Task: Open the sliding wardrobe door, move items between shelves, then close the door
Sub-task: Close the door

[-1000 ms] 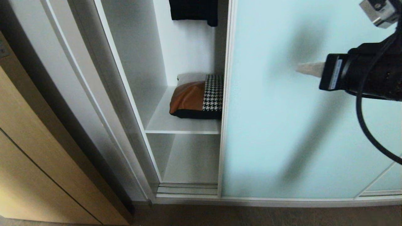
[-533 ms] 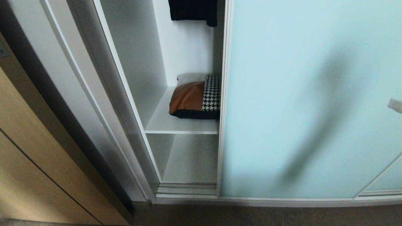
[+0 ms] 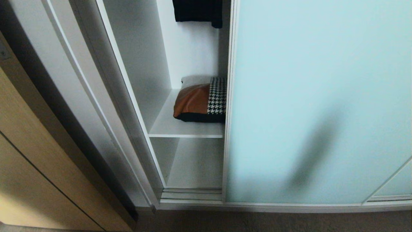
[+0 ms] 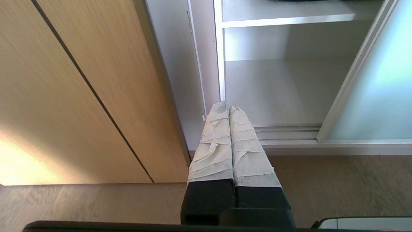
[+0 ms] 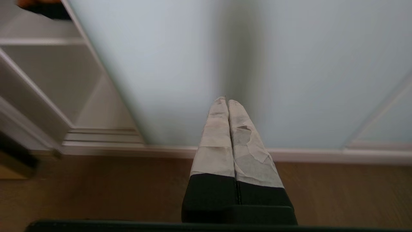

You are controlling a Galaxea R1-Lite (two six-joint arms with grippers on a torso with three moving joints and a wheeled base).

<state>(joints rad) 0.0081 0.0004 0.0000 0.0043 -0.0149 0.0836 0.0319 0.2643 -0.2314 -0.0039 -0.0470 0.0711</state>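
Where door (image 3: 318,96) overlaps, cushion (image 3: 201,100) is half-hidden.

Frosted aqua sliding door (image 3: 315,103) stands partly open; tan-and-houndstooth cushion (image 3: 199,103) (black-backed) lies flat on the white shelf (image 3: 185,130)

My right gripper (image 5: 228,102), fingers pressed together, empty, near frosted sliding wardrobe door (image 5: 199,64), well above wood floor (image 5: 96,193).
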